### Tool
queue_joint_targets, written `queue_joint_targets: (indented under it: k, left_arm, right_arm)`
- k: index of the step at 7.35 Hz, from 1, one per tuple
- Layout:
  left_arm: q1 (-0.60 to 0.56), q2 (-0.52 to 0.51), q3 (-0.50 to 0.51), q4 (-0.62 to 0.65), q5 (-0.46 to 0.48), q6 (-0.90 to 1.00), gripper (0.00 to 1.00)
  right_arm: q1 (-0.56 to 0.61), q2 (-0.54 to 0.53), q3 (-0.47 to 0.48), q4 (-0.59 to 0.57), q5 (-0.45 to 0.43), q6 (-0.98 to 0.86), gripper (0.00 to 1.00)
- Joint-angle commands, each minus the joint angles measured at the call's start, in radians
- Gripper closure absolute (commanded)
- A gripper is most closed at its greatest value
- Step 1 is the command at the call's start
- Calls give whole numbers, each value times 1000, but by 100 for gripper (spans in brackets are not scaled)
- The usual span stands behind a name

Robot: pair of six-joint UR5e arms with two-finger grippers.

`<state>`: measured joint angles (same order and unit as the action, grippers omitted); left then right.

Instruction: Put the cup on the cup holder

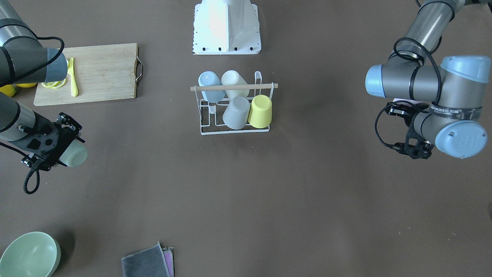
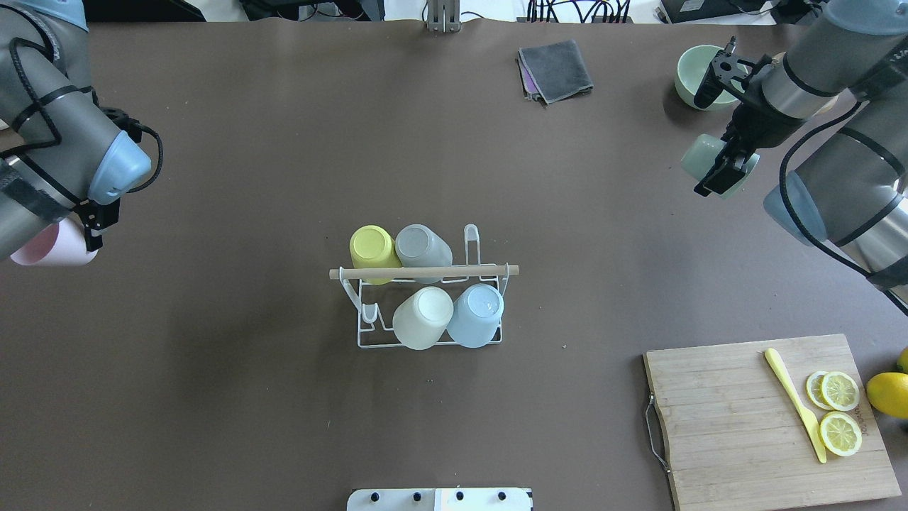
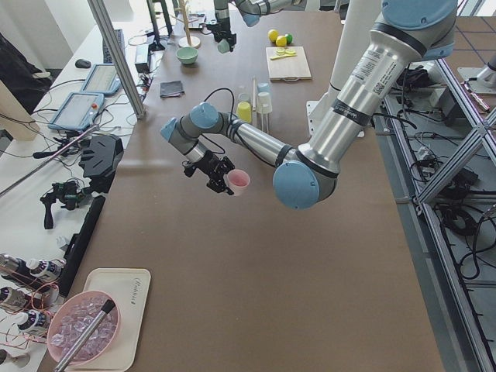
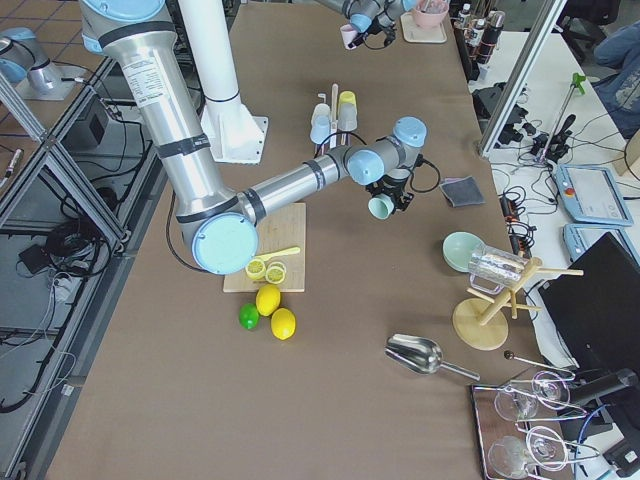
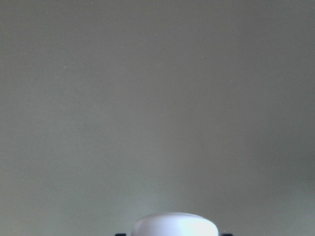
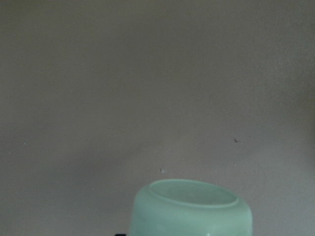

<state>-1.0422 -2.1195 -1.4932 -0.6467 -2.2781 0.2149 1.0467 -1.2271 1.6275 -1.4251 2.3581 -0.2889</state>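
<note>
2 firm grasps: left gripper [image 2: 84,238] clenched on pink cup [image 2: 50,247], right gripper [image 2: 720,168] on green cup [image 2: 699,157]; invert squarely over a free prong [image 2: 369,313] of cup holder [image 2: 425,272].

Lower right: a wooden board [image 2: 723,426] with lemon slices [image 2: 840,433] and a yellow knife [image 2: 794,402]. Up top, a green bowl [image 2: 689,71] and gray cloth [image 2: 557,67].

arms [image 1: 423,77]: grey tubes | joint caps [image 1: 461,138]: light blue | cables [image 1: 376,127]: black

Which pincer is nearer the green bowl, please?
Right. The right pincer, with the mint cup, hangs beside the green bowl; the left pincer, with the pink cup, is across the table.
</note>
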Motion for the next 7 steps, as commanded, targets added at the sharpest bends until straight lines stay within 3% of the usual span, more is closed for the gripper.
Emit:
queue_joint_targets:
  k: [1, 2, 5, 7]
  left_arm:
    - [-30, 3, -163, -39, 0, -44, 100]
    - [-73, 28, -218, -121, -3, -61, 100]
    - [-102, 202, -435, -389, -9, -63, 100]
    - [-99, 249, -429, -705, -9, -133, 100]
  right_arm:
    - [16, -41, 0, 243, 122, 161, 76]
    - [18, -55, 2, 361, 166, 265, 76]
    - [15, -78, 2, 754, 172, 601, 76]
    - [13, -78, 0, 950, 161, 760, 76]
